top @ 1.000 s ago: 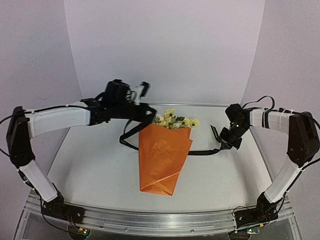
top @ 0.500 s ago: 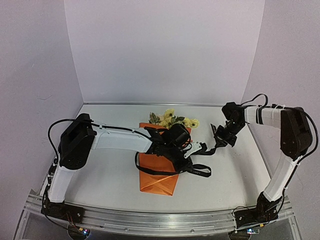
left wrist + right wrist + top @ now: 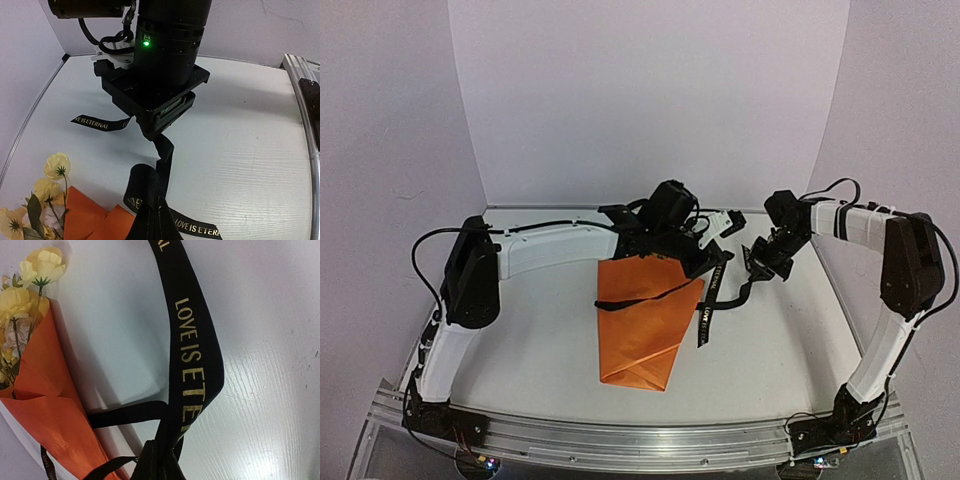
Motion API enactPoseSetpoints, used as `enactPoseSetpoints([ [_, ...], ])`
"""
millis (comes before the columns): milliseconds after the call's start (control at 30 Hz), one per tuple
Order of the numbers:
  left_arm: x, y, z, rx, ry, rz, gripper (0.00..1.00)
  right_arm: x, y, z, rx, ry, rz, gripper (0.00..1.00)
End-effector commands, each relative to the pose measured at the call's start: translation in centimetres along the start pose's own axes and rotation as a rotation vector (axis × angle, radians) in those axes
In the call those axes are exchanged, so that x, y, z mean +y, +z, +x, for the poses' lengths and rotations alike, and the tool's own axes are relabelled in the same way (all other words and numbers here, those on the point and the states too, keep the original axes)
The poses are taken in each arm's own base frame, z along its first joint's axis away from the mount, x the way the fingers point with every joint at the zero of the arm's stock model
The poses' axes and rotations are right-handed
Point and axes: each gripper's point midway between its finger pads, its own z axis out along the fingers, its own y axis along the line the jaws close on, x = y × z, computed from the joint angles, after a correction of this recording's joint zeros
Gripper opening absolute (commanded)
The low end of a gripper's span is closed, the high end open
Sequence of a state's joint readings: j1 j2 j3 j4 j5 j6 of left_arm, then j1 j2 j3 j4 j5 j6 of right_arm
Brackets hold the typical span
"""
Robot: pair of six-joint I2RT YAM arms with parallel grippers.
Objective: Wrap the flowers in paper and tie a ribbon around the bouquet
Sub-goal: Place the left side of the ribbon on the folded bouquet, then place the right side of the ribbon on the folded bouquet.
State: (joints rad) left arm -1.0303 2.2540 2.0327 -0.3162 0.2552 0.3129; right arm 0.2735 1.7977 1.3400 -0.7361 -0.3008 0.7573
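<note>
The bouquet (image 3: 642,335) lies mid-table, and in the overhead view the left arm covers its flowers (image 3: 50,187). The ribbon (image 3: 708,305) crosses the paper (image 3: 620,350). The left gripper (image 3: 150,227) and right gripper (image 3: 157,131) each pinch it tight, though the left's dark fingertips are hard to make out against the ribbon.

Overhead, flowers (image 3: 42,262) behind left arm (image 3: 560,248)

R arm (image 3: 167,50) above dangling ribbon (image 3: 147,185), flowers (image 3: 55,165) btm-left.

Overhead; close wrist views share ribbon (image 3: 95,122).
</note>
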Motion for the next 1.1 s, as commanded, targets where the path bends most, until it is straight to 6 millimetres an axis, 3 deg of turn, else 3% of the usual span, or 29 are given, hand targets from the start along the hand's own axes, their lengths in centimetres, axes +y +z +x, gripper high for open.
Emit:
enactPoseSetpoints([
  [0,-5.1,2.4,3.0,0.087,0.086,0.214,0.00,0.5,-1.5,-1.2,-0.027,-0.034,0.014,0.00],
  [100,-7.4,3.4,4.9,0.120,0.081,0.280,0.00,1.0,-1.8,-1.9,-0.037,-0.043,0.010,0.00],
  [233,-8.7,3.9,6.0,0.141,0.073,0.322,0.00,1.6,-1.9,-2.7,-0.049,-0.054,0.010,0.00],
  [400,-6.4,4.7,6.5,0.158,0.020,0.223,0.05,3.1,-2.2,-3.5,-0.062,-0.069,-0.017,0.00],
  [467,-4.7,4.4,5.5,0.133,-0.028,0.158,0.20,3.8,-2.6,-3.6,-0.074,-0.092,-0.028,0.00],
  [500,-3.5,4.0,5.0,0.112,-0.077,0.136,0.36,4.1,-2.8,-3.6,-0.082,-0.113,-0.034,0.00],
  [567,-1.2,2.1,3.7,0.048,-0.187,0.100,0.57,4.9,-3.5,-3.5,-0.104,-0.157,-0.046,0.00],
  [700,3.2,-4.1,1.5,-0.113,-0.392,0.040,0.78,7.5,-4.4,-2.8,-0.138,-0.246,-0.109,0.00],
  [733,4.0,-5.3,2.1,-0.120,-0.443,0.031,0.79,8.4,-4.5,-2.3,-0.138,-0.280,-0.125,0.00],
  [800,5.0,-8.1,3.5,-0.126,-0.533,0.000,0.79,10.6,-5.0,-0.7,-0.137,-0.381,-0.169,0.00],
  [900,7.4,-13.4,6.4,-0.156,-0.680,-0.123,0.75,14.1,-5.6,4.3,-0.109,-0.589,-0.227,0.00],
  [967,9.7,-16.9,10.8,-0.138,-0.831,-0.225,0.71,15.5,-5.4,9.2,-0.055,-0.731,-0.268,0.00],
  [1033,10.1,-19.3,14.5,-0.116,-0.952,-0.271,0.69,15.4,-4.6,14.8,0.028,-0.923,-0.252,0.01],
  [1067,10.4,-20.3,15.9,-0.110,-0.990,-0.279,0.68,14.4,-3.9,16.8,0.069,-1.007,-0.207,0.09],
])
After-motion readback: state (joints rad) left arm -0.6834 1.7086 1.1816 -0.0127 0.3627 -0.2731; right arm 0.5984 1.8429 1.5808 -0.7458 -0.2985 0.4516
